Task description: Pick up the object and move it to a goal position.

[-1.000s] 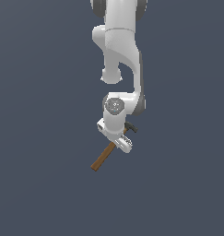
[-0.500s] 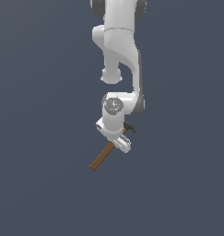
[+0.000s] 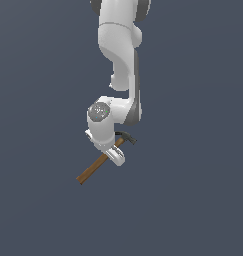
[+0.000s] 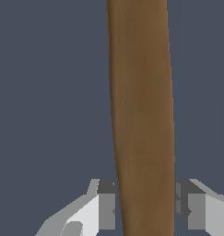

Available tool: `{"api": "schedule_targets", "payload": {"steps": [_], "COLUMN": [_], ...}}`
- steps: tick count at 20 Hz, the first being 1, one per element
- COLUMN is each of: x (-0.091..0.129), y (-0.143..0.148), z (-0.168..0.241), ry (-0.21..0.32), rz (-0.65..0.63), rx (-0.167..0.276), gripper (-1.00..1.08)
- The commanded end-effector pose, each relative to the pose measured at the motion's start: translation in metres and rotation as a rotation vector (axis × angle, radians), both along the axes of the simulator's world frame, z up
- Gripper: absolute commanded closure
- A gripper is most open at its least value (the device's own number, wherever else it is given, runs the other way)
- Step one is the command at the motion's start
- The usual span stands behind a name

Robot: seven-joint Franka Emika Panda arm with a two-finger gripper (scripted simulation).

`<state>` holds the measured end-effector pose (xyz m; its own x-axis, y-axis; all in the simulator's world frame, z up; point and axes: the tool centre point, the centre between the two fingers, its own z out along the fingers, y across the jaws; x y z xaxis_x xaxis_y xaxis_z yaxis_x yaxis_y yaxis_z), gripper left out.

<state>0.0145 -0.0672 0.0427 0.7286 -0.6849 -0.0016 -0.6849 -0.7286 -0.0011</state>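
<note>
The jaws squeeze the hammer's brown handle from both sides. The white arm (image 3: 120,55) reaches down, and its gripper (image 3: 114,154) holds the hammer (image 3: 100,163) tilted. The dark head (image 3: 126,137) sticks out higher, toward the exterior view's right.

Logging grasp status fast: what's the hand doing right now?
Hand: closed on the hammer, fingers pressed against either side of its wooden handle.

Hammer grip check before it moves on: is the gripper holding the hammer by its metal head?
No, the gripper has its fingers on either side of the brown wooden handle of the hammer.
</note>
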Motion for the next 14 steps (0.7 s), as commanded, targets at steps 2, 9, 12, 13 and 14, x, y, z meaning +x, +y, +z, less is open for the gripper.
{"api": "schedule_targets", "payload": {"steps": [2,9,12,13,14], "x": [0.006,0.016,0.019,0.019,0.02], "y": [-0.04,-0.102,-0.116,-0.119,-0.121], "z": [0.014,0.034,0.038,0.039,0.04], "ry": [-0.002,-0.001,-0.001,-0.001,-0.001], "rz": [-0.002,-0.002,-0.002,-0.002,-0.002], "rx": [-0.001,-0.002,-0.002,-0.002,-0.002], "gripper": [1.08,1.08,1.08,1.08,1.08]}}
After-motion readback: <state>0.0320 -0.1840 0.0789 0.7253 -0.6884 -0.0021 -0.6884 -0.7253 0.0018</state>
